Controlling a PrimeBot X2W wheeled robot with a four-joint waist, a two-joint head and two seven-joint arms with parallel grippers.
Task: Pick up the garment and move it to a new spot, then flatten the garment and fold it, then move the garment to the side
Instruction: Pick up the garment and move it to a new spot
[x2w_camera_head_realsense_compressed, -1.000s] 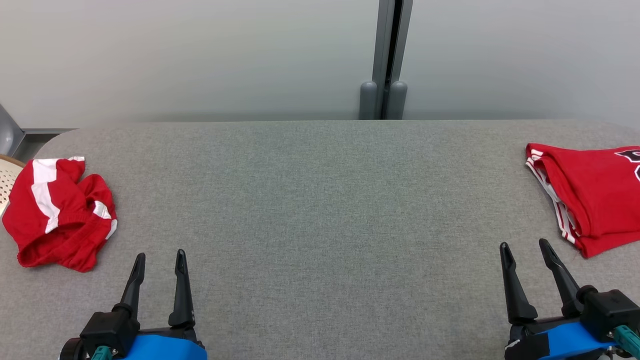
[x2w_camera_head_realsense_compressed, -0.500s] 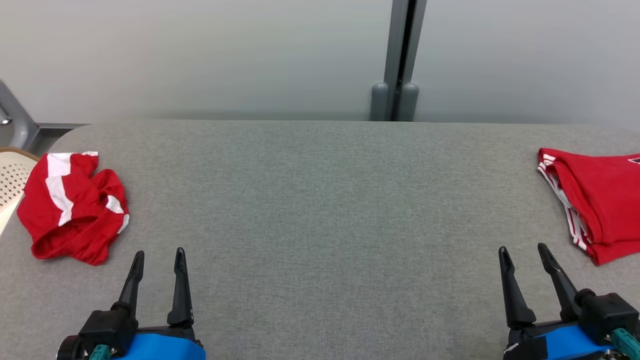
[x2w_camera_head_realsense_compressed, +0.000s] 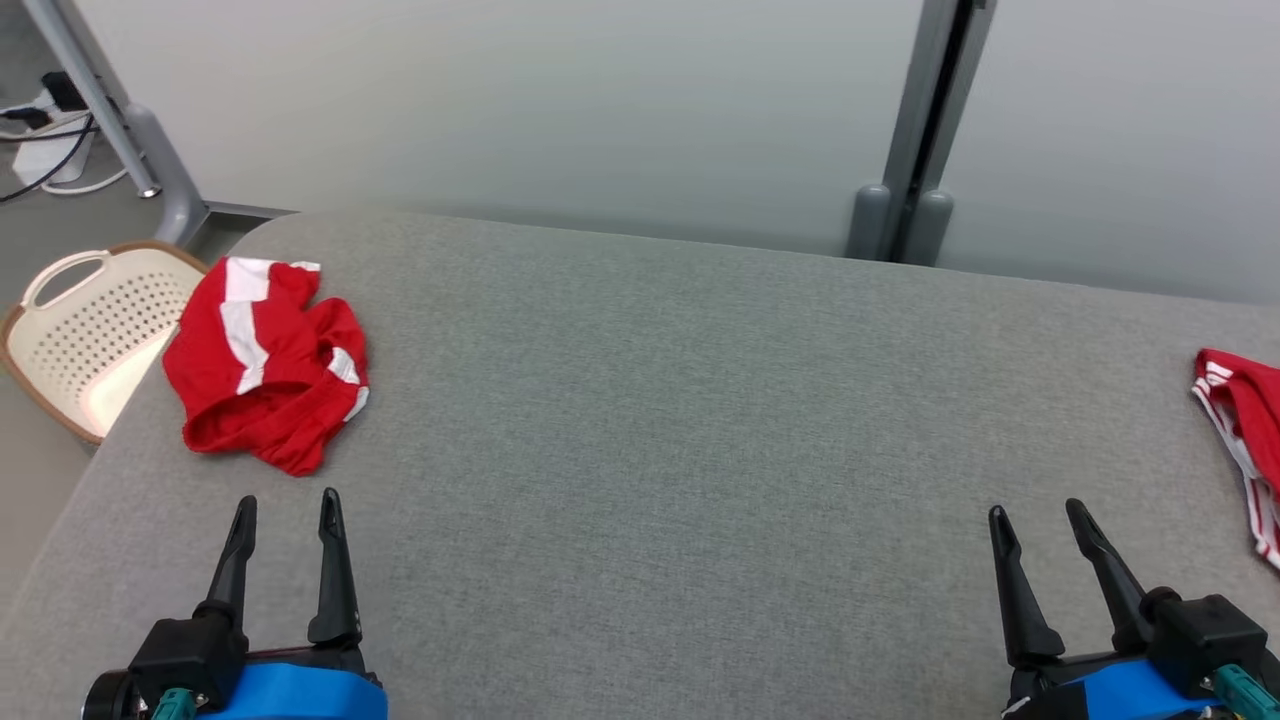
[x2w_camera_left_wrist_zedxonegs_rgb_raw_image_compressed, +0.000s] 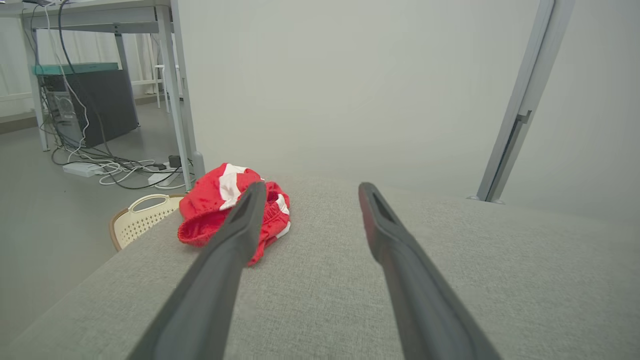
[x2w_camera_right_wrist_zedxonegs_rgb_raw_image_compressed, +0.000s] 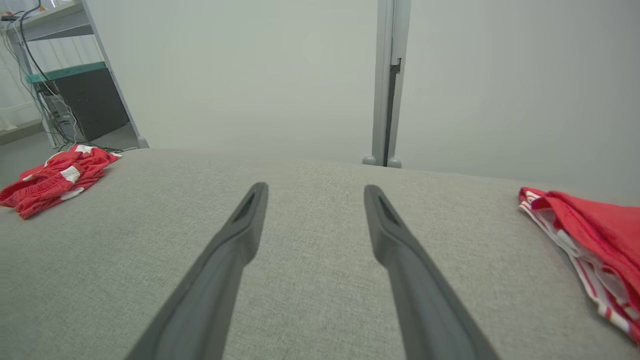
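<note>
The crumpled red and white garment (x2w_camera_head_realsense_compressed: 265, 365) is lying near the far left corner of the grey table (x2w_camera_head_realsense_compressed: 640, 420), beside the edge where a cream basket (x2w_camera_head_realsense_compressed: 80, 330) is standing on the floor. The left gripper (x2w_camera_head_realsense_compressed: 286, 500) is hovering near it with fingers spread apart, holding nothing. The right gripper (x2w_camera_head_realsense_compressed: 1035, 508) is likewise hanging wide and empty near a folded red garment (x2w_camera_head_realsense_compressed: 1240, 420) at the right edge.

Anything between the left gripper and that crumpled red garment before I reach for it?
Nothing visible. Only bare grey table lies between the open left gripper and the crumpled garment, which sits just ahead of it.
</note>
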